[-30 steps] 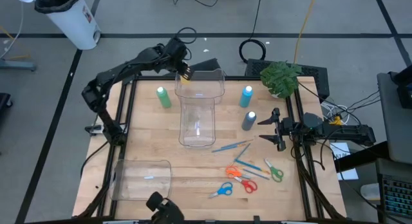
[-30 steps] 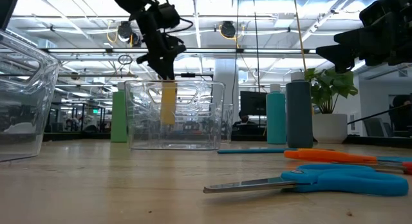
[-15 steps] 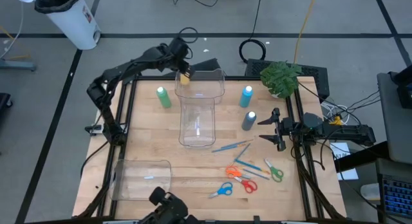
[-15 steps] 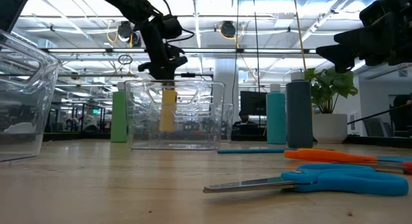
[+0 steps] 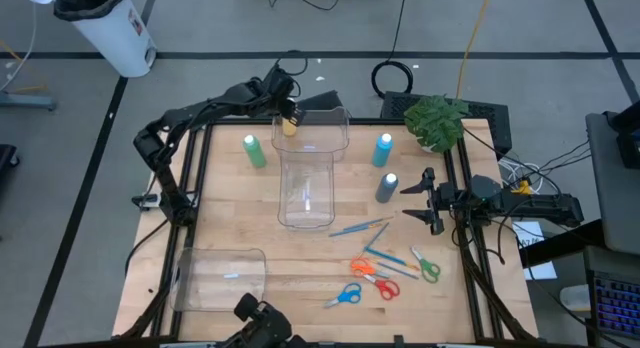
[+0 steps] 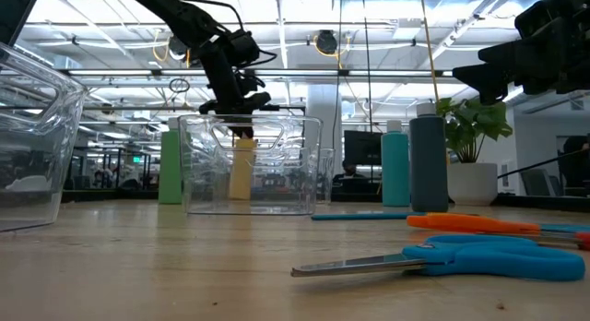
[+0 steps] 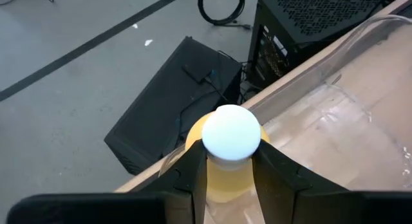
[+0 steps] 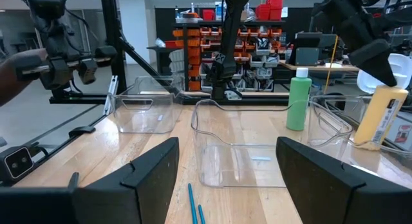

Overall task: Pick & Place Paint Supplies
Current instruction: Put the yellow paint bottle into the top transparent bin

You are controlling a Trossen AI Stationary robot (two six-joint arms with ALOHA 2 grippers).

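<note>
One yellow white-capped paint bottle (image 5: 288,127) pinched by left gripper (image 5: 289,116), lowered into far end of clear plastic bin (image 5: 306,178), upper centre of high view. Three bottles on worktop (image 5: 230,218): green (image 5: 255,151), light blue (image 5: 383,150), grey-blue (image 5: 386,187). Blue and orange brushes (image 5: 362,228) unplaced, lower right. Right gripper (image 5: 430,200) open, idle, right edge. Judged barely begun.

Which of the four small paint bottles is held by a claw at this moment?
The yellow white-capped paint bottle: the left claw grips it below its cap, inside the clear plastic bin. The green, light blue and grey-blue ones stand free.
</note>
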